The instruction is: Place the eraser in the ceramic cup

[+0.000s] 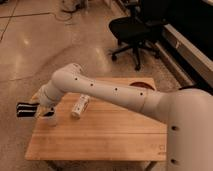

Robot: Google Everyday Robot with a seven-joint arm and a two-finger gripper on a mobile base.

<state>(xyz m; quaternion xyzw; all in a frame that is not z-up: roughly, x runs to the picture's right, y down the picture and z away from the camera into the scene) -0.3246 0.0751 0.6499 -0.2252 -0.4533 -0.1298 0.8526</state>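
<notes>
My gripper is at the end of the white arm, out past the table's left edge. It is a black oblong block with thin pale stripes, lying level and sticking out to the left. The ceramic cup, small and whitish, stands at the table's left edge just right of and below the gripper. Its top is partly hidden by my wrist. The gripper is beside the cup, not over it.
A white bottle lies on its side on the wooden table, right of the cup. An orange-red bowl sits at the back right, partly behind my arm. A black office chair stands on the floor beyond.
</notes>
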